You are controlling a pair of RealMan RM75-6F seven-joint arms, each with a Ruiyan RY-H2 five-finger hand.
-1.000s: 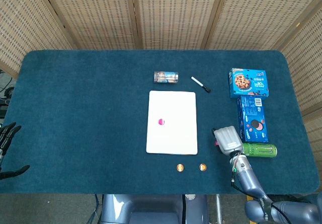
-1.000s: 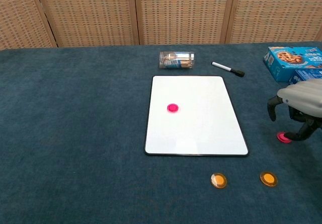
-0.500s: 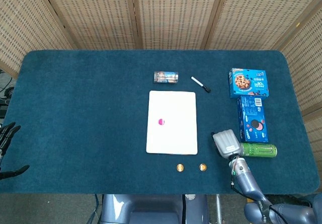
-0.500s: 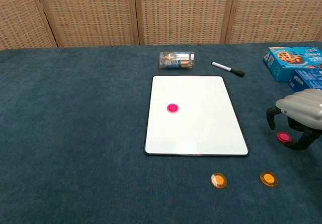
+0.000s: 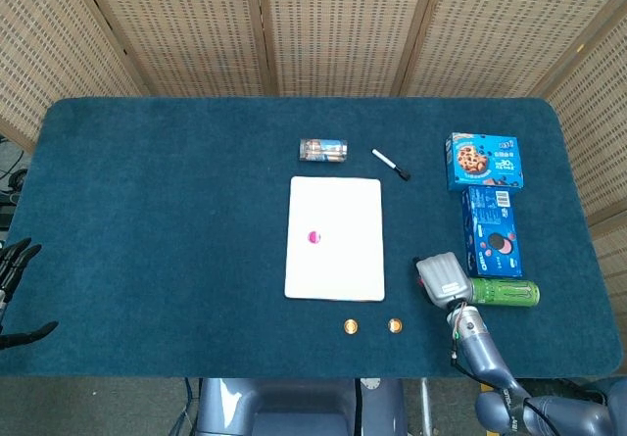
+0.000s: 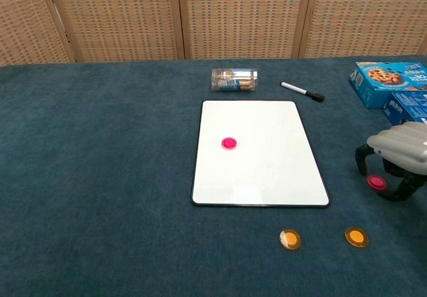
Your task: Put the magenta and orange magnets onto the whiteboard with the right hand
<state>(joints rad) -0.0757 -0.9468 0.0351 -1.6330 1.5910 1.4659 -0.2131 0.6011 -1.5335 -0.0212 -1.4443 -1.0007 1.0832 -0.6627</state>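
Tabletop scene, head and chest views. The whiteboard (image 6: 260, 153) lies flat near the middle of the blue table (image 5: 157, 211), with one magenta magnet (image 6: 229, 143) already on its left half. A second magenta magnet (image 6: 377, 181) lies on the cloth well to the right of the board, directly beneath the right hand (image 6: 400, 157). The hand arches over it palm down; dark fingertips (image 6: 360, 160) curl toward the cloth on either side of the magnet, one on its left and one on its near right. Whether they touch the magnet, or whether it is pinched, cannot be told from either view.

Two orange magnets (image 6: 289, 239) (image 6: 355, 237) rest on the cloth below the board's near edge, apart from the board and from the hand.

The left hand (image 5: 15, 294) shows only at the left edge of the head view, off the table, fingers spread and holding nothing.

Behind the board: a clear jar (image 6: 234, 79) on its side and a marker (image 6: 301, 91). At right: two blue cookie boxes (image 5: 483, 161) (image 5: 493, 230) and a green can (image 5: 505, 293) just beside the right hand.
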